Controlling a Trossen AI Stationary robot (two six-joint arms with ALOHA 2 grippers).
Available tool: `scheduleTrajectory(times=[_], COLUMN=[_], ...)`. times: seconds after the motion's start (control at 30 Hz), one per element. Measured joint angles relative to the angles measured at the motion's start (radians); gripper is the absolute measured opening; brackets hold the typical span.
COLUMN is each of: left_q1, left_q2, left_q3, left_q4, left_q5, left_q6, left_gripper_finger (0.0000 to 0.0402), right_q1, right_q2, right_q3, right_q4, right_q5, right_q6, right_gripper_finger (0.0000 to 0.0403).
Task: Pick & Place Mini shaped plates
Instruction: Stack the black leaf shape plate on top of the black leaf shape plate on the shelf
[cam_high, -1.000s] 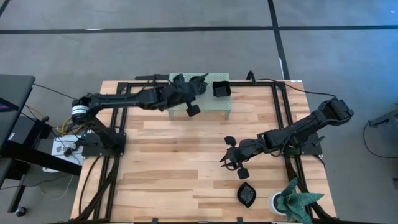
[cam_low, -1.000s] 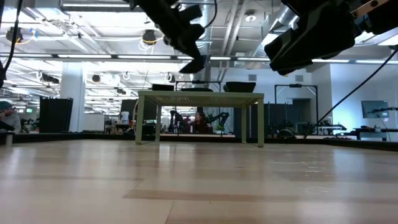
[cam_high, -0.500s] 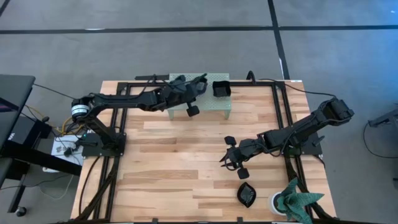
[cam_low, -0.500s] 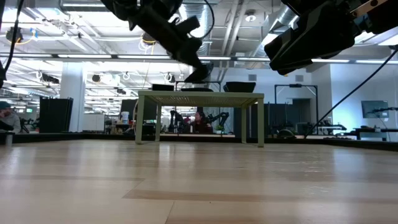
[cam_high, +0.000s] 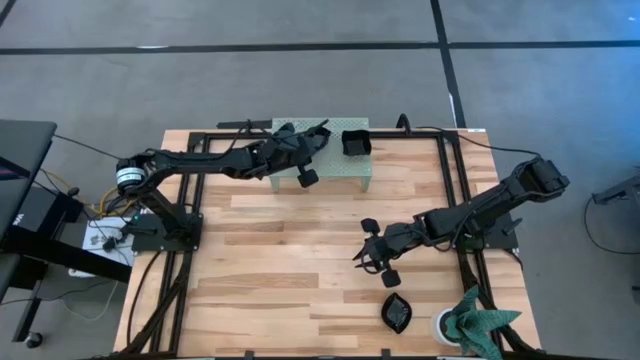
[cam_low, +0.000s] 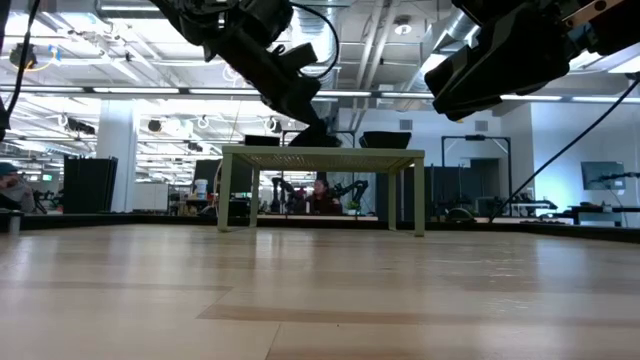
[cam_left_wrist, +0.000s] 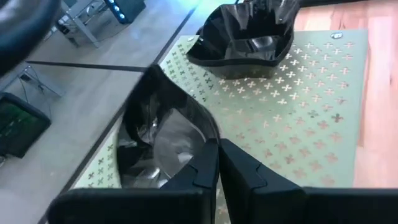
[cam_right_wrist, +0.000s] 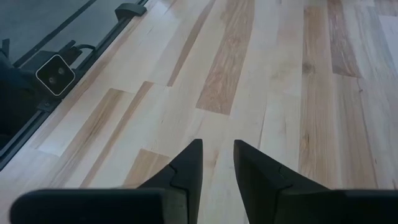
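Standing: worktop (cam_high: 300, 260) carries the green stand (cam_high: 358, 170) at its far edge, middle; raised like that, it serves as a shelf for the dishes.
Left arm: stretched from the worktop's left edge low across the stand, wrist tipped down so the dish can meet the perforated top flat.
Right arm: folded in from the right edge, waiting above bare wood near the worktop's middle.
Left pincer (cam_left_wrist: 217, 163): over the stand's left part, fingers nearly together, nipping the rim of a black plate (cam_left_wrist: 163, 134); I judge the plate to be resting on or just above the stand, release about due.
Right pincer (cam_right_wrist: 217, 163): part open, nothing between its fingers.
Square plate (cam_high: 355, 142): already on the stand's right part, well apart from the held one, leaving room between.
Wavy plate (cam_high: 396, 312): lying on the worktop near its front edge, right of centre, a little nearer that edge than the right pincer, likely next to fetch.
Other plates: none that I can make out.
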Motion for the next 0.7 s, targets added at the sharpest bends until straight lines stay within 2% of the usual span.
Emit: scheduleTrajectory(times=[0.2,0.43,0.7], left_q1=[0.003,0.031,0.009], left_q2=[0.000,0.000,0.000], left_q3=[-0.007,-0.007,-0.007], left_q4=[0.017,0.020,0.025], left_q5=[-0.056,-0.060,-0.060], left_q6=[-0.021,-0.089,-0.102], left_gripper_finger=[0.0030,0.0068,0.0102], right_q1=[0.000,0.000,0.000], right_q2=[0.000,0.000,0.000], right_q3=[0.000,0.000,0.000], right_q4=[0.000,0.000,0.000], right_q5=[0.000,0.000,0.000], right_q6=[0.000,0.000,0.000], right_gripper_finger=[0.0086,0.0086,0.0086])
